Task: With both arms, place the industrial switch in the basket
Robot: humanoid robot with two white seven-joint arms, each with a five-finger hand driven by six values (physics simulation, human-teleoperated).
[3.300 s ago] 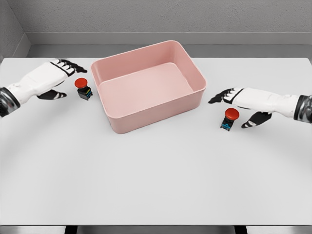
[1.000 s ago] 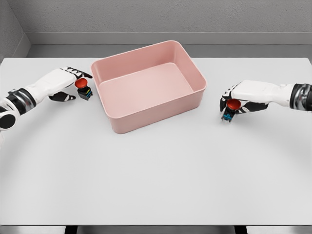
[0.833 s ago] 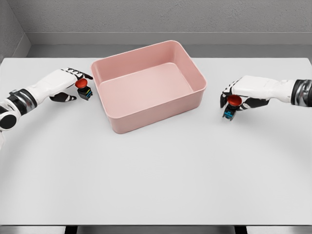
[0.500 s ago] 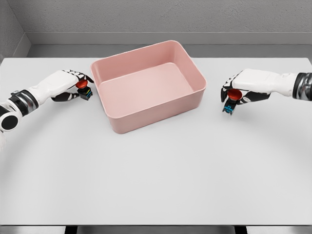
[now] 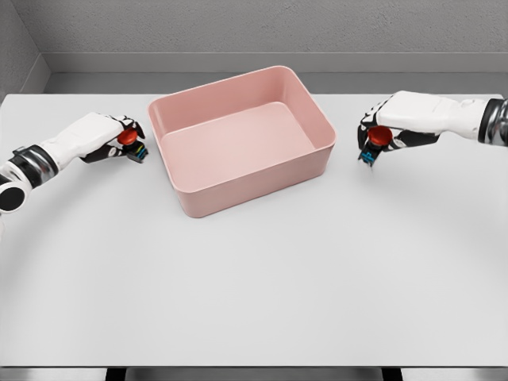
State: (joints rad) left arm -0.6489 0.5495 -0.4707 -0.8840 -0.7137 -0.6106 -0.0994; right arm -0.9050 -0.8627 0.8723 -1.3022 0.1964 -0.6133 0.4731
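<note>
Two industrial switches with red mushroom buttons and black-blue bodies are in view. My left hand is shut on the left switch, just left of the pink basket. On the other side, my right hand is shut on the right switch, held tilted above the table to the right of the basket. The basket holds nothing.
The white table spreads wide in front of the basket. A grey wall runs behind the table's far edge.
Both hands closed on their switches. The right hand has lifted its switch up and slightly toward the basket; the left hand has curled tighter around its switch by the basket's left wall.
</note>
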